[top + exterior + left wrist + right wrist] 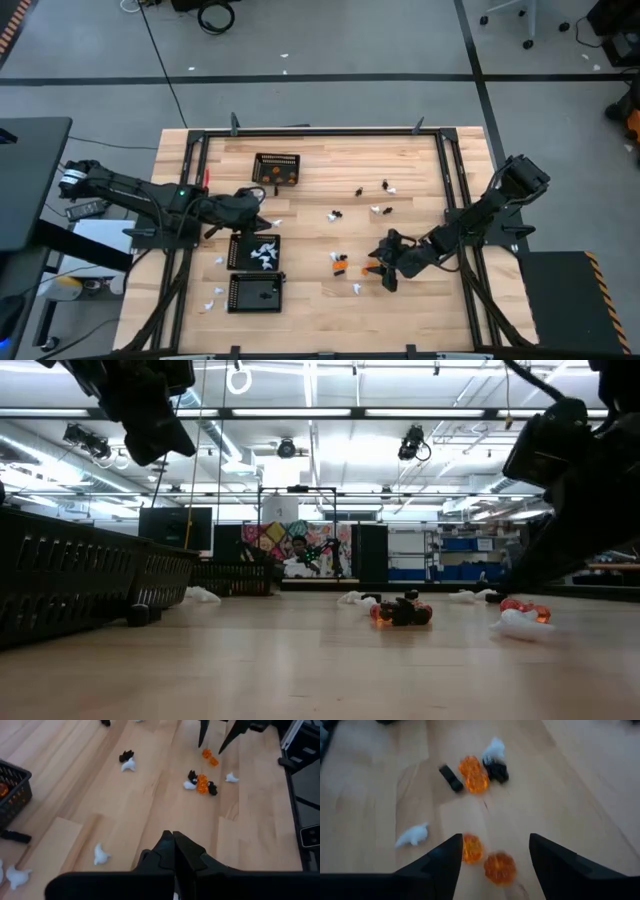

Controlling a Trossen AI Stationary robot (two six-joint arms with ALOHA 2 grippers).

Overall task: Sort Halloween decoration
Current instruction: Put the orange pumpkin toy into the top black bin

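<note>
High view showed three black mesh baskets on the table (pixel 420 300). The far basket (pixel 277 169) held orange pieces, the middle basket (pixel 254 251) just nearer held white pieces, and the near basket (pixel 254 293) beside it held something dark that could not be made out. The left gripper (pixel 262 197), between the far and middle baskets, was closed and empty. The right gripper (pixel 492 851) was partly open, holding nothing, over two orange pumpkins (pixel 499 867), well right of the middle basket.

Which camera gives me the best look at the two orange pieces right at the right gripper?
The right wrist view: both orange pieces lie large between the open right gripper fingers. The high view shows only an orange speck, the left wrist view shows them small and far off, and the low view a blurred reddish blob.
</note>
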